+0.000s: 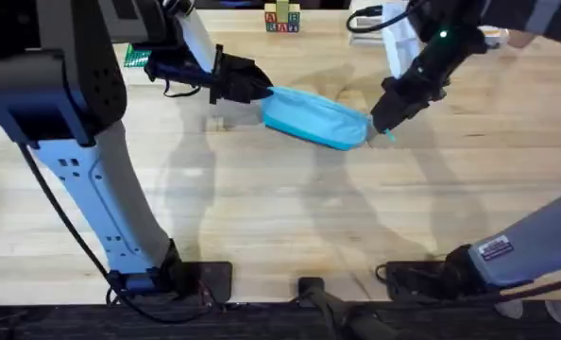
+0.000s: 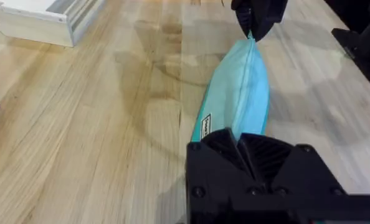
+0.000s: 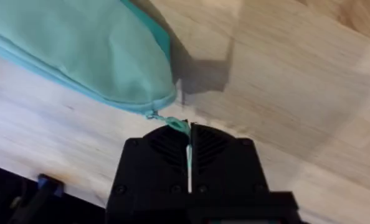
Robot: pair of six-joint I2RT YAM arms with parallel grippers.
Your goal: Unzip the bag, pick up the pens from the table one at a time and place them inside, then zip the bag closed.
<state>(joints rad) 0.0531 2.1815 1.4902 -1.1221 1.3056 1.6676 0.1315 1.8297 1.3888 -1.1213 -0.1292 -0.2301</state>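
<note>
The light blue bag (image 1: pixel 314 118) is held up above the table (image 1: pixel 262 217), stretched between my two grippers. My left gripper (image 1: pixel 264 92) is shut on the bag's left end (image 2: pixel 235 118). At the right end, my right gripper (image 1: pixel 380 129) is shut on the small teal zipper pull (image 3: pixel 175 123), which leads from the bag's tip (image 3: pixel 149 107) into its closed jaws. In the left wrist view the zipper line (image 2: pixel 246 74) runs the bag's length and looks closed, with the right gripper (image 2: pixel 252 32) at the far end. The pens are out of view.
Coloured letter blocks (image 1: pixel 281 17) stand at the table's back edge. A white box (image 2: pixel 42 18) sits off to the side, and a green item (image 1: pixel 137 57) lies behind the left arm. Bare wood spreads in front of the bag.
</note>
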